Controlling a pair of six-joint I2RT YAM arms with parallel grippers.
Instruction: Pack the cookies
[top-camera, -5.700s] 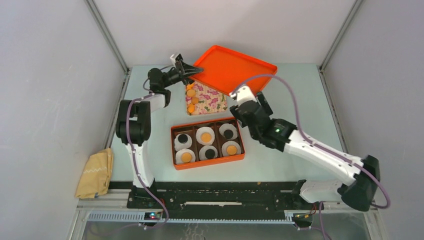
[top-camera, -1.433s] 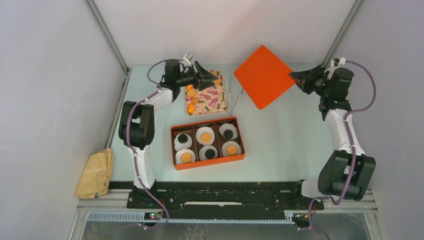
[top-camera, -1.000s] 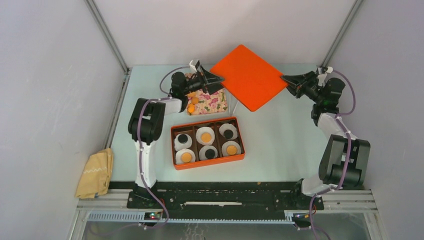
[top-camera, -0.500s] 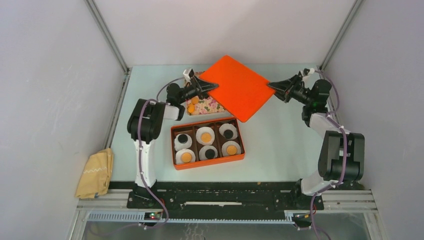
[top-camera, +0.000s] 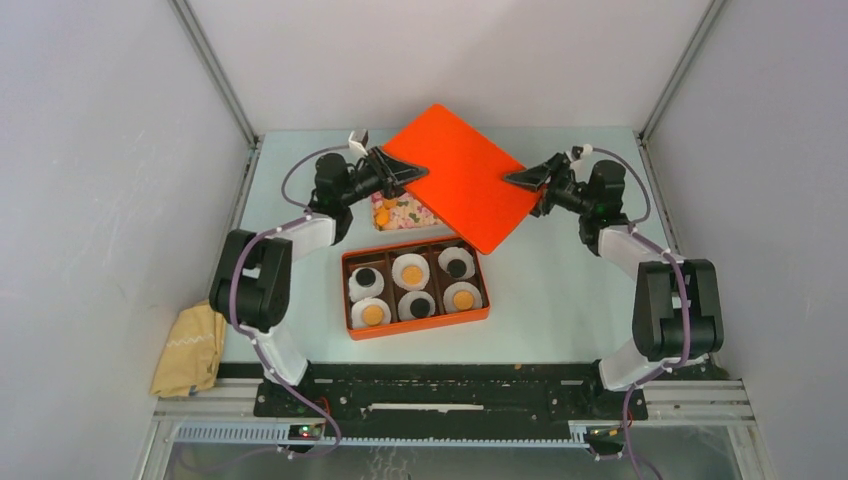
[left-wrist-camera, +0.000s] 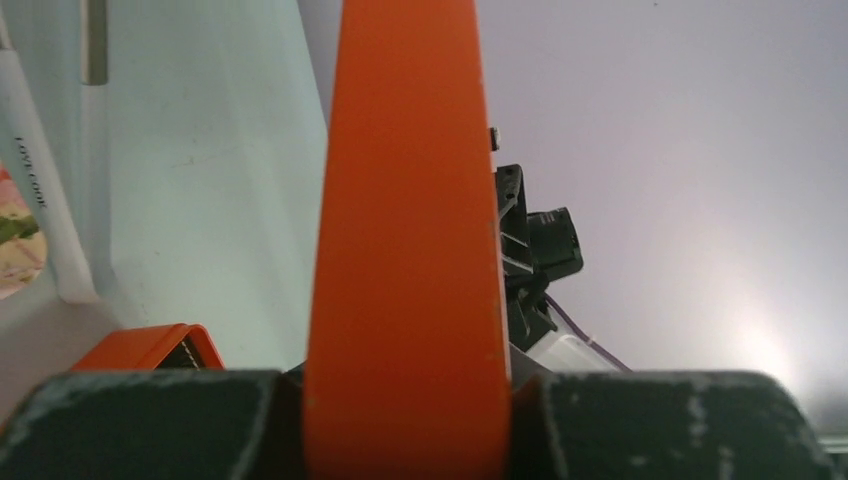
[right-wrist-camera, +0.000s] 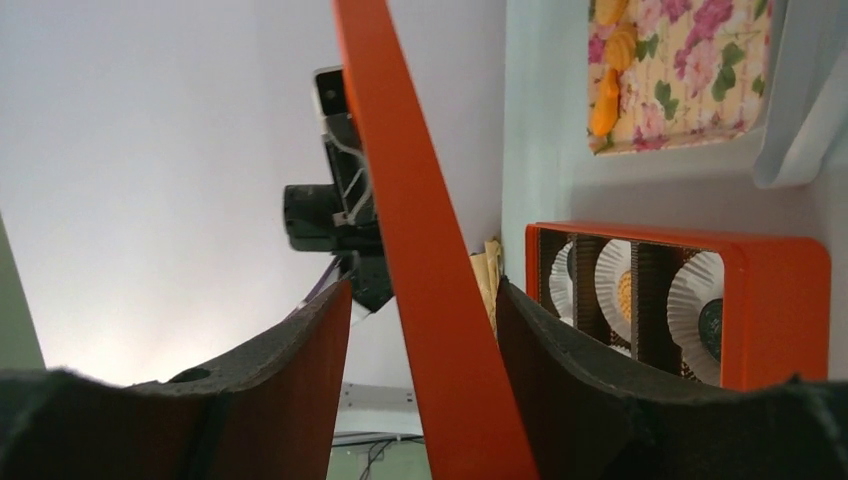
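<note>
The left arm (top-camera: 262, 285) rises from its base at 7 o'clock, folds at a black elbow and sends its white forearm toward 1 o'clock. Its wrist is turned so the left gripper (top-camera: 398, 172) points to 3 o'clock. The jaws there are pressed flat against both faces of a flat orange rectangular lid (top-camera: 460, 175), pinching its corner. The right arm (top-camera: 672, 305) mirrors this from 5 o'clock, elbow bent and forearm running toward 11 o'clock, with the right gripper (top-camera: 520, 178) aimed at 9 o'clock. Its jaws straddle the opposite corner, a gap showing on each side.
</note>
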